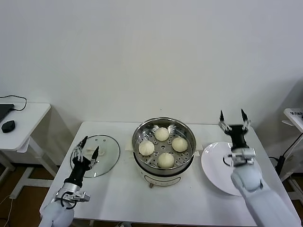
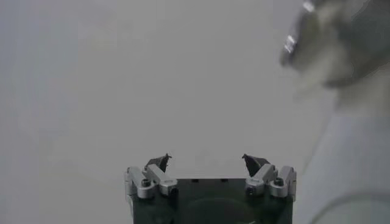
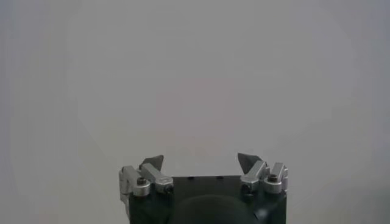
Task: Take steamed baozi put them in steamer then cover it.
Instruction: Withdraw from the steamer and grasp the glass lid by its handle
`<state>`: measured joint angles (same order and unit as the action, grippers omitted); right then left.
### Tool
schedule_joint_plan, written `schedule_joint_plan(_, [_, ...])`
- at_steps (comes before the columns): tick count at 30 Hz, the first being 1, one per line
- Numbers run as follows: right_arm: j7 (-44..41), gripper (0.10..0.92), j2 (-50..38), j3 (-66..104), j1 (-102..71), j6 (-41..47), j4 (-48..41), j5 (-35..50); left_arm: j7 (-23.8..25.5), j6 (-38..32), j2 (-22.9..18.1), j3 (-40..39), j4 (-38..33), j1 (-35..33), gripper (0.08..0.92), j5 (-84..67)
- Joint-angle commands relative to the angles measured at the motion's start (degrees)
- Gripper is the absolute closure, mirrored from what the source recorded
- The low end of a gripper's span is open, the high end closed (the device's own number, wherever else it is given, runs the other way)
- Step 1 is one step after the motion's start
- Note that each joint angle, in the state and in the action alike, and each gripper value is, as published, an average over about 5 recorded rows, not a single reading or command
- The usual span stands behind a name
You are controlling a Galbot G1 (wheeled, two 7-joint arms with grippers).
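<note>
While baozi [image 1: 162,134] fill steamer [image 1: 163,124], cover [image 1: 105,147] lies flat.

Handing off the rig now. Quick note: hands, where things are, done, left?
Left hand: open, empty, over the round clear glass lid lying on the table at the robot's left.
Right hand: open, empty, above the far edge of the flat white plate.
Four cream-white buns sit in the shiny steel steamer basket.
Done: loading.
Left: lid onto steamer.
</note>
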<state>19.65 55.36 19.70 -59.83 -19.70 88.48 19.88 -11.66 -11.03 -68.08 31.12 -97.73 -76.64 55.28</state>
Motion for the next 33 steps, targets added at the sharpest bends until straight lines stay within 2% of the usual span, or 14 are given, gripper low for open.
schedule_joint_plan(1, [0.84,0.203,5.72,11.05,-13.06,-1.88,1.27,-3.56,-1.21,1.08,0.57,0.51,15.97,5.83,0.177,24.57])
schedule_joint_plan(12, [0.00,0.203,7.73,10.27,-13.44,-2.21,0.10,-5.99,-4.37,4.17,-1.29,-0.17,21.38,9.19,0.177,25.06])
schedule_joint_plan(21, [-0.73,0.203,7.82,10.37,-13.55,-2.86,-0.44,-7.30,-7.55,3.15,-3.21,-1.55,26.13,12.90,0.177,25.32])
schedule_joint_plan(33, [-1.61,0.203,8.17,10.15,-13.76,-3.25,-0.79,-8.74,-7.93,3.37,-3.72,-2.01,26.40,15.04,0.177,25.36])
